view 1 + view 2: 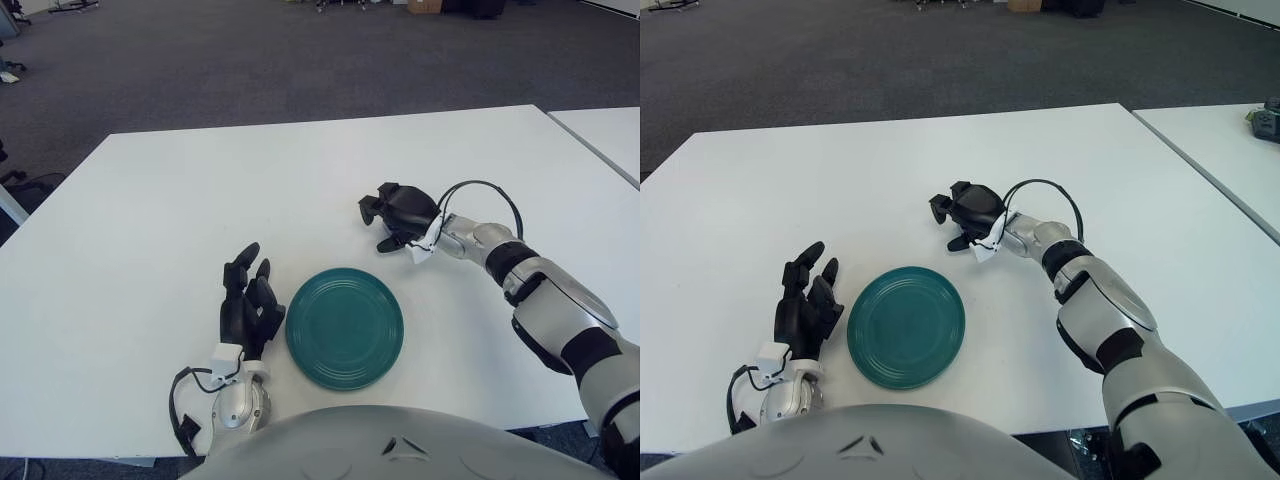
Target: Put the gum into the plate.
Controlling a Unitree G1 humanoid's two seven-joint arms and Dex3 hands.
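Note:
A round teal plate (345, 328) lies empty on the white table (180, 200), near its front edge. My right hand (388, 215) is palm down on or just over the table, a short way beyond the plate and to its right. No gum shows in either view; whatever is under that hand is hidden. My left hand (248, 300) shows just left of the plate, fingers spread and holding nothing.
A black cable (485, 190) loops over my right wrist. A second white table (610, 130) stands at the right across a narrow gap, with a small dark object (1265, 118) on it. Grey carpet lies beyond the table's far edge.

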